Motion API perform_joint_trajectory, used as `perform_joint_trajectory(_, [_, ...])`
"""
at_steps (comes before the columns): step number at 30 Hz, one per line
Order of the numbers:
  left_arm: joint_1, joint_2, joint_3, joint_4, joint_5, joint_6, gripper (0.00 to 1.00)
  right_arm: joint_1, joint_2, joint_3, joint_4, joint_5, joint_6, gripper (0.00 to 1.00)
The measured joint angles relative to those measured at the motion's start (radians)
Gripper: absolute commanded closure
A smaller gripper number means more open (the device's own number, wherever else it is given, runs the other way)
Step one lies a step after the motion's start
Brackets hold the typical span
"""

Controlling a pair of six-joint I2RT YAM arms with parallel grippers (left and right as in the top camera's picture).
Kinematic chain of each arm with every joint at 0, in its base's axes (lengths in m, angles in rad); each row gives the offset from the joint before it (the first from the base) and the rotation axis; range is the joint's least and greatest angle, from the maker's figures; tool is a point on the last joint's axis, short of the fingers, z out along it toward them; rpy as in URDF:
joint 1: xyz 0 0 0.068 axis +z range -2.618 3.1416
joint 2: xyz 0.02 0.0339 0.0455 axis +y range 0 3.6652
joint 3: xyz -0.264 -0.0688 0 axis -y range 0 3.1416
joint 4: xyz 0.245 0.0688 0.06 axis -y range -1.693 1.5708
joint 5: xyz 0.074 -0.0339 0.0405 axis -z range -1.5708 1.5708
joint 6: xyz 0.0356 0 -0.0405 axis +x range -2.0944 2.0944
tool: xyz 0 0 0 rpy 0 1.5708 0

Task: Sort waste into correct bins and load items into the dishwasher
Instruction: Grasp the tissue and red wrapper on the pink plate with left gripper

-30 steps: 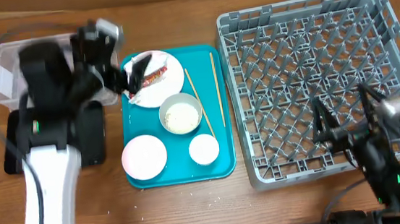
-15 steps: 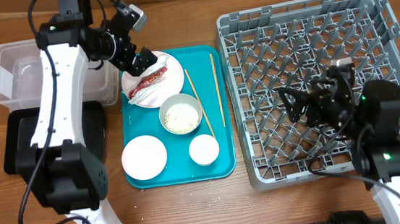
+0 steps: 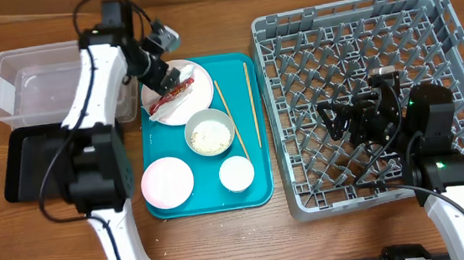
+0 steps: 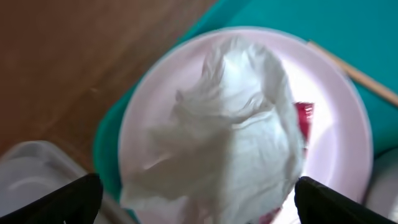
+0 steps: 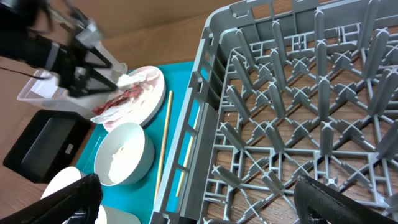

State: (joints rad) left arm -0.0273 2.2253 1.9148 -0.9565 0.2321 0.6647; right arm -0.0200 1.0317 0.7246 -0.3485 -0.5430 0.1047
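Observation:
My left gripper (image 3: 162,75) is open, its fingers (image 4: 199,199) spread just above the crumpled white napkin (image 4: 230,130) on the pink plate (image 3: 200,99) at the back of the teal tray (image 3: 256,161). The red wrapper (image 3: 176,93) lies on the same plate, partly under the napkin (image 4: 303,118). A bowl with rice (image 3: 209,133), a pink plate (image 3: 167,182), a white cup (image 3: 237,173) and two chopsticks (image 3: 251,103) lie on the tray. My right gripper (image 3: 339,125) is open and empty over the grey dish rack (image 3: 424,12). The clear tub (image 3: 26,85) and black tray (image 3: 25,169) are at left.
The teal tray lies between the bins and the rack. In the right wrist view the rack's pegs (image 5: 292,93) fill the frame, with the bowl of rice (image 5: 121,154) and chopsticks (image 5: 161,140) at left. A few rice grains lie on the wood near the tray's front.
My left arm has swung in from over the bins and lowered its open gripper onto the napkin's plate. My right arm has moved down over the rack's middle.

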Motion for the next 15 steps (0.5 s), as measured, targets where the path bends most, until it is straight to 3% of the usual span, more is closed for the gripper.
perform_joint_trajectory(7, [-0.045,0.105,0.0,-0.028,-0.038,0.0,0.04,0.0,0.0,0.0,0.0,0.0,0.0,0.0])
perform_joint_trajectory(9, [-0.064,0.122,0.0,-0.034,-0.056,0.001,0.09,0.0,0.0,0.0,0.0,-0.001,0.0,0.0])
perform_joint_trajectory(11, [-0.079,0.124,0.004,-0.033,-0.077,0.001,0.2,0.0,0.0,0.0,-0.001,0.0,0.0,0.0])
perform_joint_trajectory(12, [-0.085,0.126,0.005,-0.032,-0.091,0.004,0.3,0.0,0.0,0.0,-0.001,0.0,0.0,0.0])
perform_joint_trajectory(14, [-0.089,0.128,0.007,-0.03,-0.111,0.007,0.68,0.0,0.0,0.0,-0.002,0.0,0.0,0.0])
perform_joint_trajectory(15, [-0.091,0.128,0.007,-0.03,-0.113,0.003,0.75,0.0,0.0,0.0,-0.001,0.0,0.0,0.0])
